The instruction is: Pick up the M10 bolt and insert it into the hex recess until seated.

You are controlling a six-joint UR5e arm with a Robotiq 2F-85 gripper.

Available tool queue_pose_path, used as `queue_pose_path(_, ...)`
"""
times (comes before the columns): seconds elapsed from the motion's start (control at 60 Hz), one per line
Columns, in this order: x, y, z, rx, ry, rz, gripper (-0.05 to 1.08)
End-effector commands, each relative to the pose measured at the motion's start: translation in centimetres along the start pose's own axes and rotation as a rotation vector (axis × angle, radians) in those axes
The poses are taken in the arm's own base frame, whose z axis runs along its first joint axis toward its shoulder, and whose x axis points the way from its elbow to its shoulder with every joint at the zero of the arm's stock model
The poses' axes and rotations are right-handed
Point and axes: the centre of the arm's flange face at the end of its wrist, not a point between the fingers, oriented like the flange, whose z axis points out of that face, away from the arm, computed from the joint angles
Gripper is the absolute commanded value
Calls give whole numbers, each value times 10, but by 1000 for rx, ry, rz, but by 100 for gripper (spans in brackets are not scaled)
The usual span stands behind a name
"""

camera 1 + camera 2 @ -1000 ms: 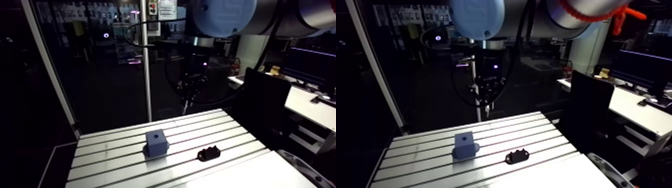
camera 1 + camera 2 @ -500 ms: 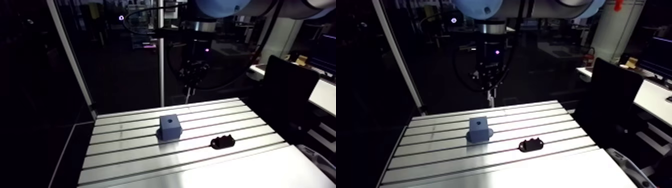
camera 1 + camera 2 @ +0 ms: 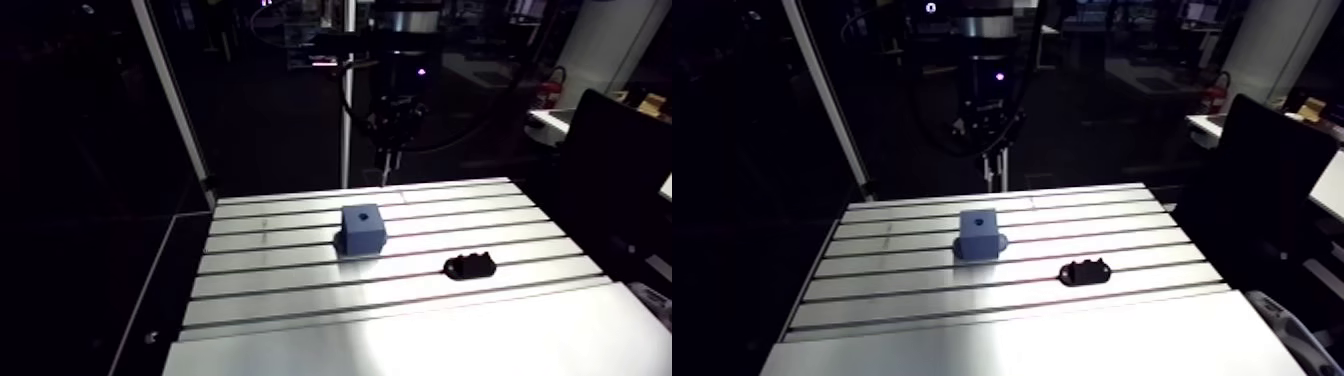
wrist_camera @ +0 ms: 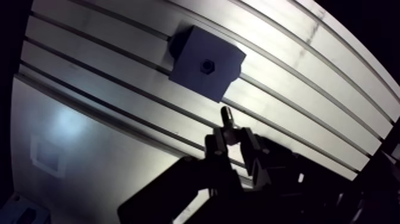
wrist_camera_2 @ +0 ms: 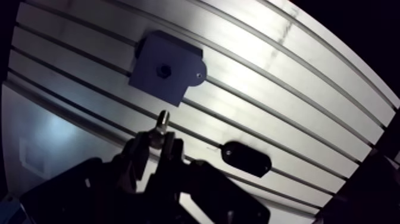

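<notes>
The end effector was clamped on the M10 bolt, raised clear of the worktop. The blue block with its hex recess sat mid-worktop. A black part lay nearer the right edge.

dark cylindrical wrist with a small violet light, blocky black housing, two slim black jaws

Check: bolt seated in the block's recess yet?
No, the pincer clamps the bolt clear of the blue block, whose recess is empty.
</notes>
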Motion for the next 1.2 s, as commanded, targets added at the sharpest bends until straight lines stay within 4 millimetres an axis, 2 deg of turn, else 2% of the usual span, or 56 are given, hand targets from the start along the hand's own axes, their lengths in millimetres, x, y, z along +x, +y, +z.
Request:
queue_pose_path(0.017,7,0,5,4,-18,-7,102)
queue_pose_path(0.167,11,1,5,5,-15,2,102)
queue_pose_path(0.4,25,-11,4,10,-37,-25,103)
queue_pose_path(1.2,47,-6,47,37,-98,-19,104)
